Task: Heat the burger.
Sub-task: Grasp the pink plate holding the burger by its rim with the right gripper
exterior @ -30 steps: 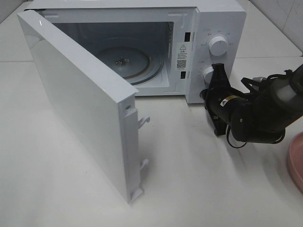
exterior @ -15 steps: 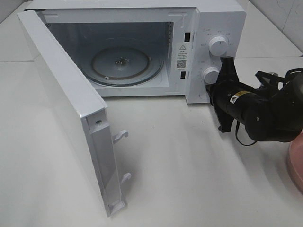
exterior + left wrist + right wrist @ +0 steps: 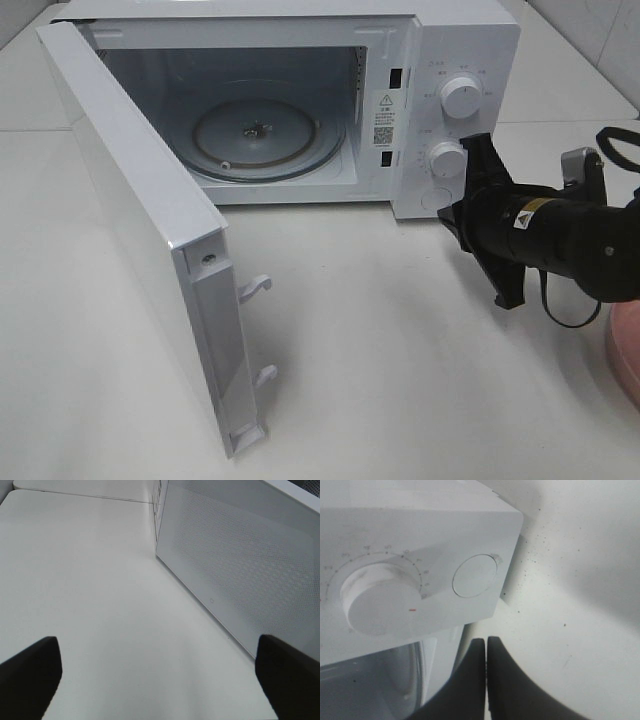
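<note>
High view: white microwave (image 3: 470, 50) sits at the back of the table (image 3: 400, 380), door (image 3: 130, 210) swung wide open toward the front left. The cavity holds only its glass turntable (image 3: 255, 140). The burger is not visible, so I can't tell where it is, its facing or its long axis. A sliver of pink plate (image 3: 625, 350) shows at the right edge, what's on it cut off. The right gripper (image 3: 447, 215) lies level, tips just beside the microwave's lower right front corner, under the lower knob (image 3: 445, 158). Left wrist view: left gripper (image 3: 160, 680) is spread wide, fingers (image 3: 30, 675) at opposite corners, nothing between them, just bare table; the door's dotted outer face is near. Right wrist view: right gripper (image 3: 486, 670) fingers are pressed together, gripping nothing, near the round button (image 3: 475, 575) beside the knob.
</note>
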Controlling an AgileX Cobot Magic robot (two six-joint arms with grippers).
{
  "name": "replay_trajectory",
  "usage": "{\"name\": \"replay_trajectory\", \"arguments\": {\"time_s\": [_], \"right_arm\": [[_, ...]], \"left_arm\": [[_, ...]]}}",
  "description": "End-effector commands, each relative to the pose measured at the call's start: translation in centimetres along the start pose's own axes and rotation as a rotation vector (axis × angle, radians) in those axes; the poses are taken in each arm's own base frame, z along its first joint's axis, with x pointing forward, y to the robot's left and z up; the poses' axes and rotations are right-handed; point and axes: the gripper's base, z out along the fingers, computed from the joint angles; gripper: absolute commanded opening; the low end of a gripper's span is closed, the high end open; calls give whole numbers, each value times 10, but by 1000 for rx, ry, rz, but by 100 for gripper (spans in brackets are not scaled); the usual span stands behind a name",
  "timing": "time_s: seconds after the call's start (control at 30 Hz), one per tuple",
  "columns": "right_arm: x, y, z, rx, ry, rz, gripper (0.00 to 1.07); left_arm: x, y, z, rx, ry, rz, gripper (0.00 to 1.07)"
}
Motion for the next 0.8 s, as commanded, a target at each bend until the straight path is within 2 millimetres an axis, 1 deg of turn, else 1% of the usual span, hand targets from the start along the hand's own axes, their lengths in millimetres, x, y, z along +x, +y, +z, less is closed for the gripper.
{"name": "replay_trajectory", "arguments": {"time_s": [0.03, 0.07, 0.13, 0.17, 0.2, 0.23, 0.27, 0.3, 0.33, 0.37, 0.4, 0.47, 0.53, 0.57, 0.63, 0.67, 0.73, 0.8], "right_arm": [[-1, 5, -8, 28, 18, -114, 0], [-1, 9, -14, 48, 29, -193, 0], [-2, 11, -16, 55, 34, -223, 0], [-2, 15, -23, 66, 45, -303, 0], [-2, 15, -23, 66, 45, -303, 0], [-3, 19, -28, 75, 55, -378, 0], [-3, 21, -32, 79, 61, -420, 0], [-3, 21, -32, 79, 61, -420, 0], [-3, 25, -38, 92, 74, -488, 0], [-3, 25, -38, 92, 74, -488, 0], [-3, 27, -43, 108, 91, -557, 0], [-3, 27, -46, 118, 101, -589, 0], [-3, 27, -53, 160, 137, -666, 0], [-3, 27, -53, 160, 137, -666, 0], [-3, 25, -62, 215, 195, -774, 0], [-3, 25, -62, 215, 195, -774, 0], [-2, 23, -69, 255, 243, -849, 0], [-2, 23, -71, 264, 257, -876, 0]], "left_arm": [[0, 0, -2, 4, -27, -4, 98], [0, 0, -2, 4, -27, -4, 98], [0, 0, -2, 4, -27, -4, 98], [0, 0, -2, 4, -27, -4, 98], [0, 0, -2, 4, -27, -4, 98], [0, 0, -2, 4, -27, -4, 98], [0, 0, -2, 4, -27, -4, 98], [0, 0, -2, 4, -27, -4, 98], [0, 0, -2, 4, -27, -4, 98], [0, 0, -2, 4, -27, -4, 98], [0, 0, -2, 4, -27, -4, 98], [0, 0, -2, 4, -27, -4, 98], [0, 0, -2, 4, -27, -4, 98], [0, 0, -2, 4, -27, -4, 98], [0, 0, -2, 4, -27, -4, 98], [0, 0, -2, 4, -27, -4, 98], [0, 0, -2, 4, -27, -4, 98], [0, 0, -2, 4, -27, -4, 98]]}}
